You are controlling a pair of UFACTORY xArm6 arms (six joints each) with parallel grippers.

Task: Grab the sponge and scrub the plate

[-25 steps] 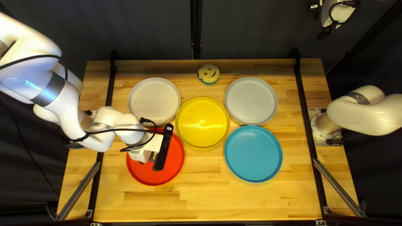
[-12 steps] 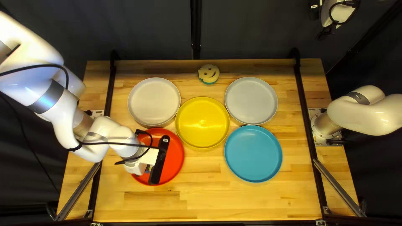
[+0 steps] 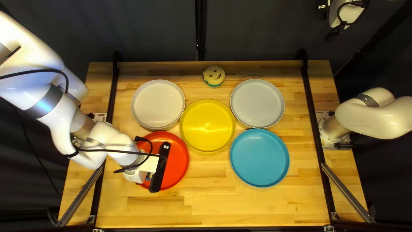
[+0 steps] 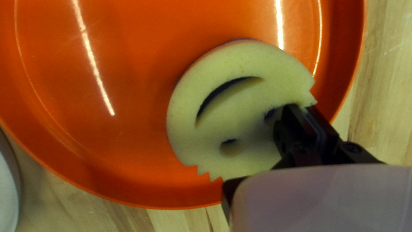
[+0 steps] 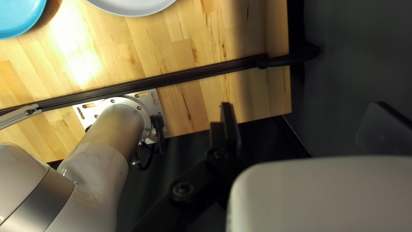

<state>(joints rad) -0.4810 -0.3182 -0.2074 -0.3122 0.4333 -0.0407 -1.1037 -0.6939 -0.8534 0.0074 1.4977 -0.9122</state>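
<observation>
Left fingers (image 4: 292,122) clenched on porous foam sponge (image 4: 240,103), crescent slot, serrated edge; glossy red plate (image 4: 128,64) below them. Right fingers (image 5: 232,129) released, wide apart.

Held sponge (image 4: 240,99), partly hidden (underside, seemingly)

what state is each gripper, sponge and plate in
Left black two-finger gripper: shut on round yellow smiley sponge
That sponge: pinched, smile up
Right black two-finger gripper: open
Spare round yellow-and-green smiley sponge: unheld, smile up
Round red plate: face up, under pinched sponge
Round white plate: face up
Round yellow plate: face up
Round grey plate: face up
Round blue plate: face up
</observation>
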